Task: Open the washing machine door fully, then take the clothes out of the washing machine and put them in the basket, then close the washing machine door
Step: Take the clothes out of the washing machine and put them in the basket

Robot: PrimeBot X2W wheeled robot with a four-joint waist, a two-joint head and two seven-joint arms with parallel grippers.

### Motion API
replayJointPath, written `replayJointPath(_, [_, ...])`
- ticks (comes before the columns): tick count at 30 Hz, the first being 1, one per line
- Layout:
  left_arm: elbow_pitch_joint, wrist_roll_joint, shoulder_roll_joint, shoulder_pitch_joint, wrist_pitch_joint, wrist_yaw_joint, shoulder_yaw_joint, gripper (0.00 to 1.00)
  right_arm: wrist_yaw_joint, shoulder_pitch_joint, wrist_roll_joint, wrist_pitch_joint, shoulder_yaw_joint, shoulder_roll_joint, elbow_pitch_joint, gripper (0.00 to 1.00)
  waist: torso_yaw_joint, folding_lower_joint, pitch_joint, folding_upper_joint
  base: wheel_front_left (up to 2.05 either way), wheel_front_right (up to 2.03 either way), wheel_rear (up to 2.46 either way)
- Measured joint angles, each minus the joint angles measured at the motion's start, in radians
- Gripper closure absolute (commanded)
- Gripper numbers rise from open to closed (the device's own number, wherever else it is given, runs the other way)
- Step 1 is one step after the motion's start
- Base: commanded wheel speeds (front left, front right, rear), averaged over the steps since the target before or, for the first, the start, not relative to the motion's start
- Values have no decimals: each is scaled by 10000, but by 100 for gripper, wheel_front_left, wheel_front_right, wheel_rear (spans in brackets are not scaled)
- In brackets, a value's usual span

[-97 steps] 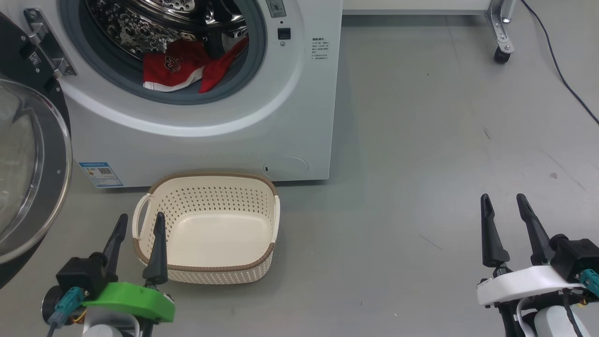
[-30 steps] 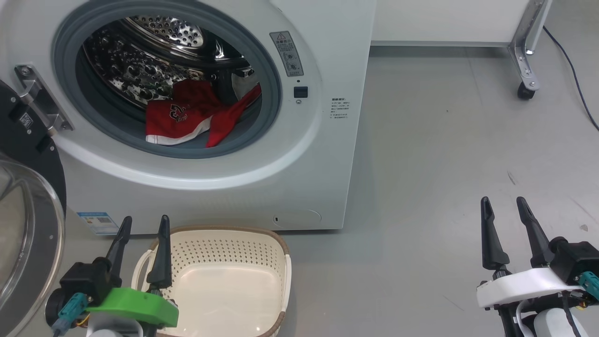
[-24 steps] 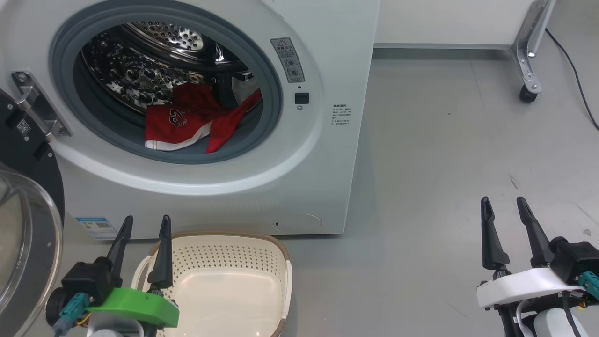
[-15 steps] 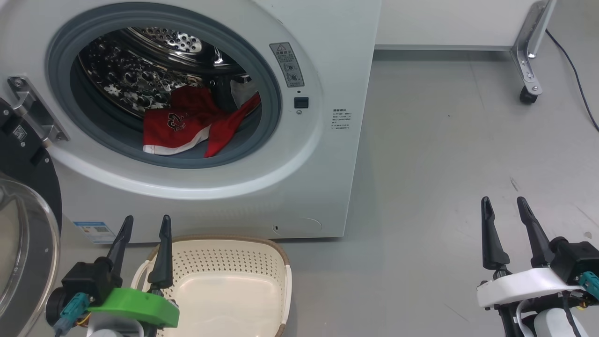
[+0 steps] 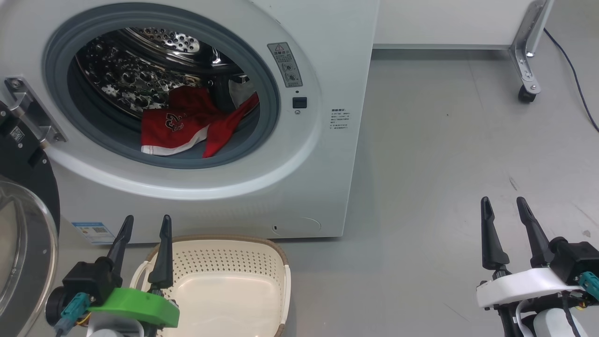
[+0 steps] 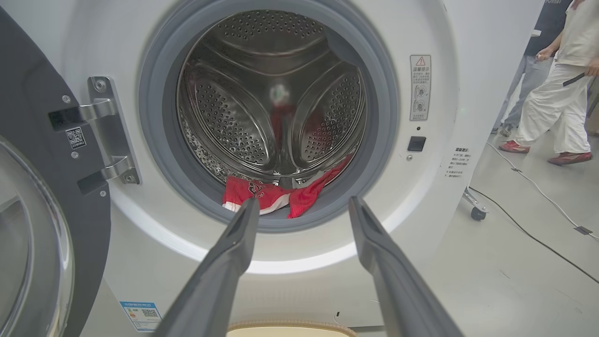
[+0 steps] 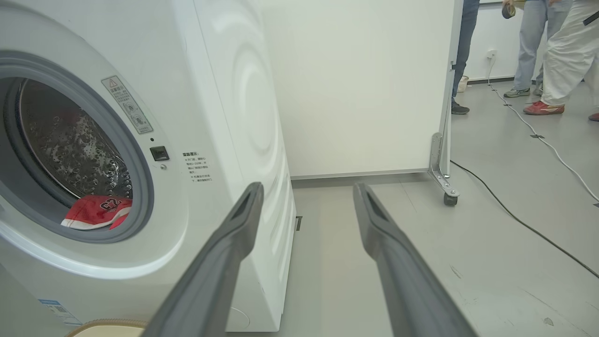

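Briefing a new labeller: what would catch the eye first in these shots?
The bright red clothes lying inside the white washing machine stand out first, low in its round opening. Next comes the door, swung wide open at the head view's left edge. Then the cream basket on the floor just in front of the machine, with no clothes in the part that shows.

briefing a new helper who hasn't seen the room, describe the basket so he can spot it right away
Find the big white washing machine with its door swung open. On the grey floor right in front of its base sits the basket. It is a small cream perforated tub with a brown woven-look rim and a loop handle, unlike the smooth white machine behind it.
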Motion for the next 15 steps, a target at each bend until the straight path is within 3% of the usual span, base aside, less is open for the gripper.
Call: replayJointPath(15, [0,84,0,0,0,0,0,0,2,0,-42,0,12,2,29,0,1,0,-15,0,0,0,0])
